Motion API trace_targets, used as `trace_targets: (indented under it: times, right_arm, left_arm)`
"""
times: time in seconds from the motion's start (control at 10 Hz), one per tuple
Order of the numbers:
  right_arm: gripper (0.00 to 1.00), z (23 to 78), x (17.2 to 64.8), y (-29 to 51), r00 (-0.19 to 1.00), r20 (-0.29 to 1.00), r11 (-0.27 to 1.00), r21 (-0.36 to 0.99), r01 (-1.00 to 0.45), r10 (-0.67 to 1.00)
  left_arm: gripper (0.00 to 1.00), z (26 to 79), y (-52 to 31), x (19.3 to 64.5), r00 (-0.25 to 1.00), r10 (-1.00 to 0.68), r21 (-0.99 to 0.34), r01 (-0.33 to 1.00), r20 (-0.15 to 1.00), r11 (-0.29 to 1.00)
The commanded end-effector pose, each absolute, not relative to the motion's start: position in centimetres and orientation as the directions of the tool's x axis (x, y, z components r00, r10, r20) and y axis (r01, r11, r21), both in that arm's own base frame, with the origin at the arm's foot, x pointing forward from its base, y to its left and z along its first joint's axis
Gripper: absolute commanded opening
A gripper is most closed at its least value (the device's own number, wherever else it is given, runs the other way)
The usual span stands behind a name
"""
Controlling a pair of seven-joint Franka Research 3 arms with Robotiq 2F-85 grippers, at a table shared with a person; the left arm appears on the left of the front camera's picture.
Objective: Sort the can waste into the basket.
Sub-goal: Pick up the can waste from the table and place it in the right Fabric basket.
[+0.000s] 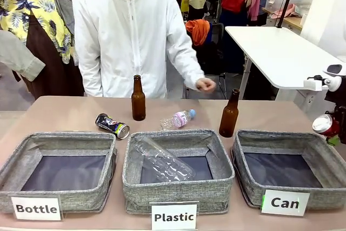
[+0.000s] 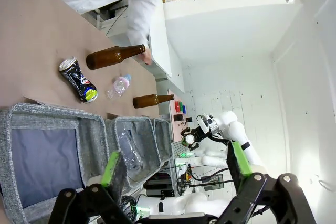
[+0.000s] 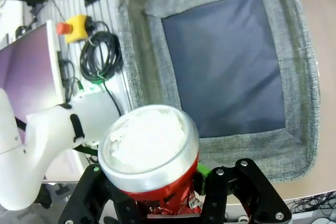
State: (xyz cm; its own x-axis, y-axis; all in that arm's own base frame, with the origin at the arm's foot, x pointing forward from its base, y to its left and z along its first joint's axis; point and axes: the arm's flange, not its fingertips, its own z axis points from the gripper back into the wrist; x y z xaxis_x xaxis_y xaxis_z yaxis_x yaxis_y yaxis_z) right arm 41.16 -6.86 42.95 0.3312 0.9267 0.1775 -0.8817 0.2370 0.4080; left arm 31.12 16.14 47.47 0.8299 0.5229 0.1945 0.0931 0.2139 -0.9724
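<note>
My right gripper (image 1: 331, 128) is shut on a crushed shiny red can (image 1: 325, 124) at the right edge of the front view, beside and a little above the grey basket (image 1: 286, 137) marked "Can". In the right wrist view the red can (image 3: 149, 153) stands silver end up between the black fingers of my right gripper (image 3: 157, 203), with the basket (image 3: 300, 77) and its dark base just beyond. A dark printed can (image 1: 112, 125) lies on the table behind the "Bottle" bin. My left gripper (image 2: 176, 163) is open, raised high out of the front view, far from the dark can (image 2: 79, 80).
Two brown glass bottles (image 1: 138, 98) (image 1: 229, 113) stand behind the bins. A small clear plastic bottle (image 1: 178, 118) lies between them. The "Plastic" bin (image 1: 178, 196) holds a large clear bottle (image 1: 162, 160). The "Bottle" bin (image 1: 59, 139) is at the left. A person's hand (image 1: 205, 84) hovers at the far edge.
</note>
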Motion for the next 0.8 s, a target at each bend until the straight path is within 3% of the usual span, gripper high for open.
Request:
trace_targets:
  times: [0.0,0.1,0.2,0.3,0.4,0.5,0.7]
  right_arm:
    - [0.0,43.29,41.76,-6.9,0.312,0.258,0.184,0.42,-0.888,0.915]
    - [0.59,43.36,41.76,-7.06,0.289,0.317,0.137,0.426,-0.894,0.903]
    - [0.59,43.5,41.79,-7.29,0.298,0.349,0.128,0.436,-0.891,0.888]
    - [1.0,43.56,41.85,-7.45,0.299,0.36,0.118,0.447,-0.887,0.884]
    - [0.62,43.57,41.85,-7.51,0.303,0.362,0.12,0.449,-0.885,0.882]
    - [1.0,43.61,41.88,-7.55,0.305,0.362,0.118,0.456,-0.882,0.881]
    - [1.0,43.62,42.05,-7.58,0.308,0.368,0.115,0.461,-0.88,0.878]
  left_arm:
    - [1.0,47.4,16.18,30.96,0.832,0.512,-0.969,0.111,0.213,0.222]
    - [1.0,47.4,16.18,30.96,0.832,0.512,-0.969,0.111,0.213,0.222]
    - [1.0,47.4,16.18,30.96,0.832,0.512,-0.969,0.111,0.213,0.222]
    - [1.0,47.4,16.18,30.96,0.832,0.512,-0.969,0.111,0.213,0.222]
    - [1.0,47.4,16.18,30.96,0.832,0.512,-0.969,0.111,0.213,0.222]
    - [1.0,47.4,16.18,30.96,0.832,0.512,-0.969,0.111,0.213,0.222]
    - [1.0,47.4,16.18,30.96,0.832,0.512,-0.969,0.111,0.213,0.222]
